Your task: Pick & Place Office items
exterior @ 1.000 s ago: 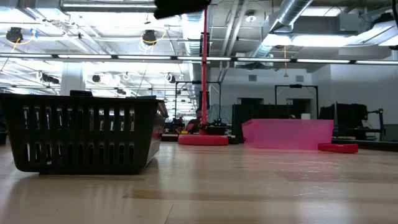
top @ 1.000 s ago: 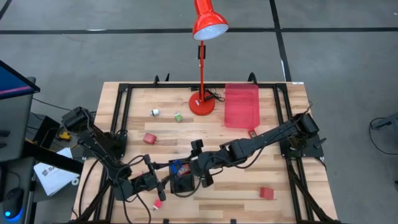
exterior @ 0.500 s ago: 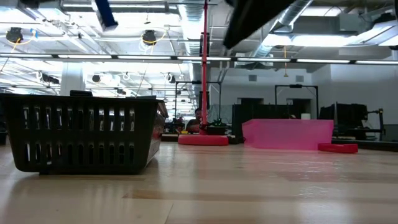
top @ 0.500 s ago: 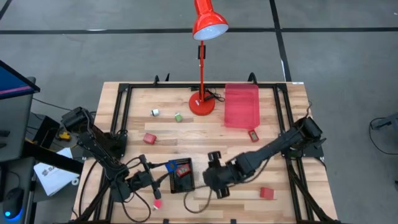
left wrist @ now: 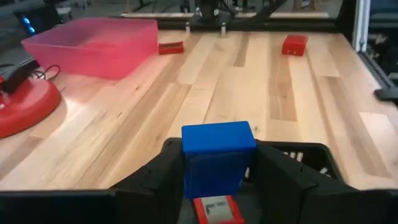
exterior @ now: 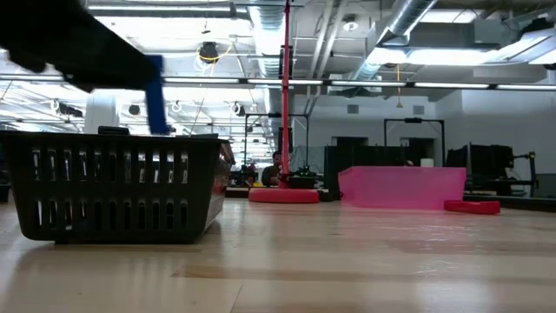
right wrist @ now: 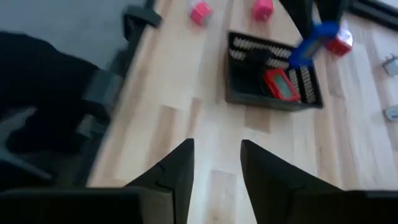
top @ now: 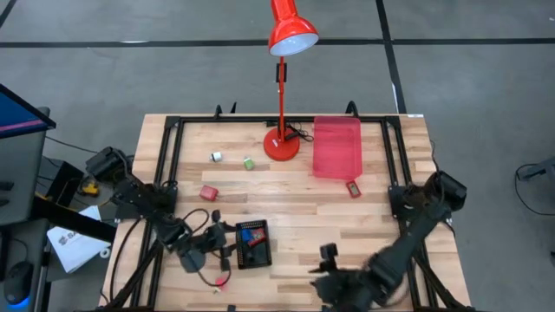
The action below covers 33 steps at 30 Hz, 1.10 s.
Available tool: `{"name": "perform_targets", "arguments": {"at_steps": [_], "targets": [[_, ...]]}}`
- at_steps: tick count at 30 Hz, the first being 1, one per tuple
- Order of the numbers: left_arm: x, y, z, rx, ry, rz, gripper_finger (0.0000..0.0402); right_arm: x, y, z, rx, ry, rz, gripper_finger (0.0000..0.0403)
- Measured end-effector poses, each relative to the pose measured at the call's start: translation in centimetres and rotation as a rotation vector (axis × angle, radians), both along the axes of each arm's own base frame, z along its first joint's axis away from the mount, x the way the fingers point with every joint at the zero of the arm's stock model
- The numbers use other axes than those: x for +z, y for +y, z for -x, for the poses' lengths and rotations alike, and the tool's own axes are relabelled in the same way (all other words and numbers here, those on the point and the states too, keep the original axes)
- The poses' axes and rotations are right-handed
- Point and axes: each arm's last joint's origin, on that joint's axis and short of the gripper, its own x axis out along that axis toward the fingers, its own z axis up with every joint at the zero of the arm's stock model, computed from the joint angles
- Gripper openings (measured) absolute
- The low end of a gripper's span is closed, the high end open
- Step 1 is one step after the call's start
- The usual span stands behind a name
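Observation:
My left gripper point(left wrist: 217, 163) is shut on a blue block point(left wrist: 217, 144), one of the office items, just over the black basket point(top: 253, 256). A red item point(left wrist: 214, 211) lies in the basket. In the low view the blue block point(exterior: 155, 97) hangs above the basket's rim point(exterior: 113, 139). My right gripper point(right wrist: 216, 152) stands open with nothing between its fingers, over the bare wood near the table's front edge point(top: 328, 258). A red block point(top: 208, 192), a white piece point(top: 215, 157), a green piece point(top: 249, 163) and a pink piece point(top: 221, 280) lie loose on the table. My left gripper pinches the blue block by its two opposite sides point(left wrist: 189, 169) between its two fingers point(left wrist: 168, 171). The fingers come from the table's left, slanting a little downward. The block is lifted clear, over the basket's left end.
A red desk lamp stands on its base point(top: 281, 145) at the far middle, with a translucent red tray point(top: 336, 147) to its right and a small flat red item point(top: 353, 187) beside that. Black frame rails point(top: 165, 165) run along the table's sides.
My right gripper has swung away from the basket toward the table's near edge and right. My left gripper has sunk toward the basket with the blue block and has rolled, so the block hangs lower, just above the basket's rim.

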Motion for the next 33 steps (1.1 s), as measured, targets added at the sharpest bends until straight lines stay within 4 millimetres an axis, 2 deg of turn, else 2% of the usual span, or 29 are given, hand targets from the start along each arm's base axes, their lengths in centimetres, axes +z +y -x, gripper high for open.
{"name": "perform_targets", "arguments": {"at_steps": [3, 8, 14, 17, 21, 28, 33], "targets": [[0.5, 0.5, -1.4, -0.051, 0.075, 0.004, 0.016, 0.2, 1.2, 1.0, 0.005, -0.053, -0.018, 0.0119], [1.3, 1.6, -3.1, -0.105, 0.314, 0.053, 0.016, 0.7, 2.5, 2.0, 0.008, -0.136, -0.034, 0.0119], [3.6, 1.0, -3.6, -0.157, 0.476, 0.079, 0.016, 1.0, 3.3, 2.7, 0.007, -0.191, -0.039, 0.0119], [4.1, 1.4, -3.7, -0.15, 0.549, 0.091, 0.016, 1.1, 3.6, 2.9, 0.013, -0.207, -0.034, 0.0118], [4.2, 2.7, -4.6, -0.162, 0.595, 0.167, 0.016, 1.2, 3.7, 2.9, 0.03, -0.216, -0.029, 0.0118], [3.9, 5.7, -6.0, -0.131, 0.652, 0.198, 0.016, 1.2, 3.7, 2.9, 0.046, -0.214, -0.007, 0.0118], [3.7, 6.5, -6.2, -0.131, 0.687, 0.244, 0.0163, 1.2, 3.7, 2.9, 0.062, -0.213, 0.014, 0.0118]]}}
